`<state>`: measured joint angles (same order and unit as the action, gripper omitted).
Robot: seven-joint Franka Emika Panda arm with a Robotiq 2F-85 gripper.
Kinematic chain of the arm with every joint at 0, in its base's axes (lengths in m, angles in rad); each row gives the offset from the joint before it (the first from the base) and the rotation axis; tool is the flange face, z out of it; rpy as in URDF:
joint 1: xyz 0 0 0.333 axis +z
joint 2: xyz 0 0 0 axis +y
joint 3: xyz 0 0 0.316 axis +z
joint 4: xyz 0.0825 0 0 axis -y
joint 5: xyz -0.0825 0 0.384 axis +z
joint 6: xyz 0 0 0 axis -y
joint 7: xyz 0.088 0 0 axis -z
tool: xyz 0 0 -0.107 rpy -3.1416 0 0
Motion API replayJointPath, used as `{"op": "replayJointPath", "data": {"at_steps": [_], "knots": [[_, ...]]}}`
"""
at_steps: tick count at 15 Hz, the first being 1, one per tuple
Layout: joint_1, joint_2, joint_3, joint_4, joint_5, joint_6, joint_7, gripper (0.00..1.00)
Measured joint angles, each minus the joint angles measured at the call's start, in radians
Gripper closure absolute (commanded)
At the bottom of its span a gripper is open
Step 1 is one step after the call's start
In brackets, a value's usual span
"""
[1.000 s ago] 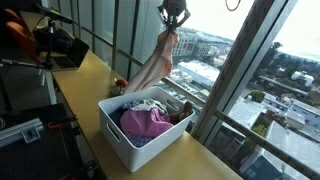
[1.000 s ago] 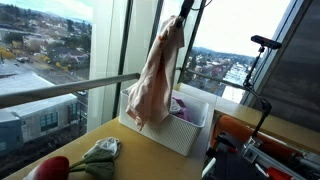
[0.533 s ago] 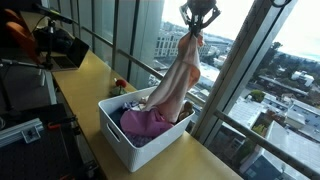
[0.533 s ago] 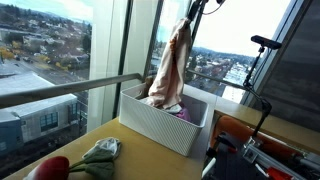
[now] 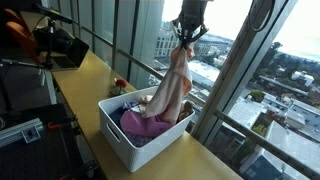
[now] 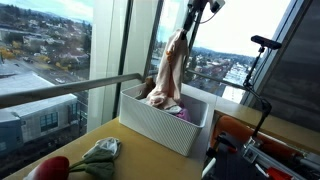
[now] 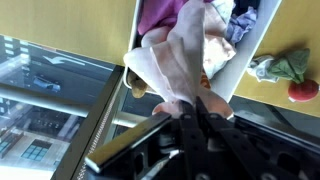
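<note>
My gripper (image 5: 185, 35) is shut on the top of a pale pink cloth (image 5: 172, 88) and holds it high over a white bin (image 5: 118, 135). The cloth hangs straight down, and its lower end reaches into the bin, which holds a magenta garment (image 5: 143, 124) and other clothes. In the exterior view from the window side, the gripper (image 6: 184, 28) holds the cloth (image 6: 170, 72) over the bin (image 6: 160, 125). In the wrist view the shut fingers (image 7: 190, 108) pinch the cloth (image 7: 185, 55) above the bin (image 7: 240, 55).
The bin stands on a yellow counter (image 5: 90, 75) along a tall window. A green-grey cloth (image 6: 100, 155) and a red object (image 6: 48, 168) lie on the counter beside the bin; both show in the wrist view (image 7: 280, 68). Camera gear (image 5: 55, 45) stands at the counter's far end.
The gripper has carried the pink cloth sideways from the bin's edge to further over it and lowered it, so the cloth's lower end now hangs into the bin.
</note>
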<state>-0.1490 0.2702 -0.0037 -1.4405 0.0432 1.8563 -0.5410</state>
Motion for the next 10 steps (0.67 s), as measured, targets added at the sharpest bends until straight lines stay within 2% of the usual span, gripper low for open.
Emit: {"op": "replayJointPath", "data": {"at_steps": [3, 4, 6, 10], "knots": [[0.019, 0.002, 0.001, -0.072, 0.0, 0.029, 0.0, 0.99], [0.023, 0.002, 0.001, -0.094, 0.0, 0.035, 0.0, 0.69], [0.031, 0.003, 0.002, -0.14, 0.0, 0.054, 0.0, 0.61], [0.044, 0.003, 0.005, -0.188, 0.0, 0.07, 0.001, 0.32]]}}
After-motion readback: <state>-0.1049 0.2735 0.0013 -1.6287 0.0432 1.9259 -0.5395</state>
